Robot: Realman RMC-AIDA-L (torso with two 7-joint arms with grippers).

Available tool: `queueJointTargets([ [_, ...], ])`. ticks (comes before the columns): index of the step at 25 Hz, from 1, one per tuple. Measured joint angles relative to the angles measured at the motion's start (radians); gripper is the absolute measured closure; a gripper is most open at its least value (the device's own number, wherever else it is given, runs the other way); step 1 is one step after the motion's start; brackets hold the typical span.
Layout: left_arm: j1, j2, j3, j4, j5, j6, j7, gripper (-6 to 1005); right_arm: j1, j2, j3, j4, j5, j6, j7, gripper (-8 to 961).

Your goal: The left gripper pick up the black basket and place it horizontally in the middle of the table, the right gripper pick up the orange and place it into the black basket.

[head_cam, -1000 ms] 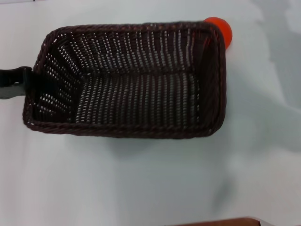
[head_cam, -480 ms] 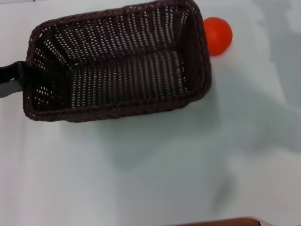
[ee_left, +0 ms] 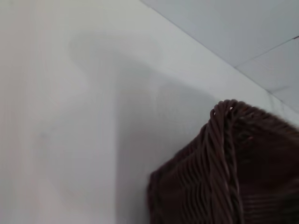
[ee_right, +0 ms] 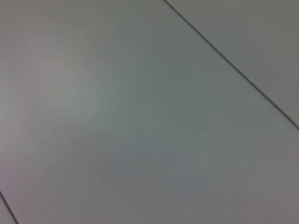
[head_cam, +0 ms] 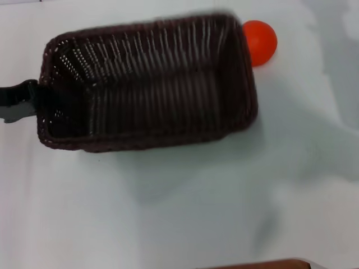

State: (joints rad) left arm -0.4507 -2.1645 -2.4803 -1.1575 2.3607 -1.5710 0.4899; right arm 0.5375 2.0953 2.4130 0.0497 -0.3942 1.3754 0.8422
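The black basket (head_cam: pixel 151 84) is being set down on the white table (head_cam: pixel 185 207) with its long side running left to right, and its shadow lies on the table below it. My left gripper (head_cam: pixel 33 101) is shut on the braided rim of its left short end. A corner of the basket also shows in the left wrist view (ee_left: pixel 233 177). The orange (head_cam: pixel 259 42) lies on the table just beyond the basket's far right corner, apart from it. My right gripper is out of view; its wrist view shows only a plain grey surface with thin seams.
A brown object shows partly at the bottom edge of the head view. Open white tabletop lies in front of the basket and to its right.
The basket swung away from the orange, which was half hidden behind its rim and now shows whole. In the last half second it shifted slightly toward me, still held by my left gripper.
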Motion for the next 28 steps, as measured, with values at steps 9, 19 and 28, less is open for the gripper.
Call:
queueJointTargets([
  [9,0.006,0.002,0.000,0.007,-0.027,0.000,0.004,656,-0.002,-0.001,0.002,0.002,0.000,-0.004,0.000,12],
  [19,0.016,0.020,-0.041,-0.048,-0.055,0.016,0.201,481,-0.002,-0.008,-0.022,0.017,-0.008,-0.035,0.006,12],
  [28,0.103,-0.003,-0.152,-0.118,-0.413,0.124,0.621,480,-0.031,-0.080,-0.292,0.206,-0.099,-0.302,0.207,11],
])
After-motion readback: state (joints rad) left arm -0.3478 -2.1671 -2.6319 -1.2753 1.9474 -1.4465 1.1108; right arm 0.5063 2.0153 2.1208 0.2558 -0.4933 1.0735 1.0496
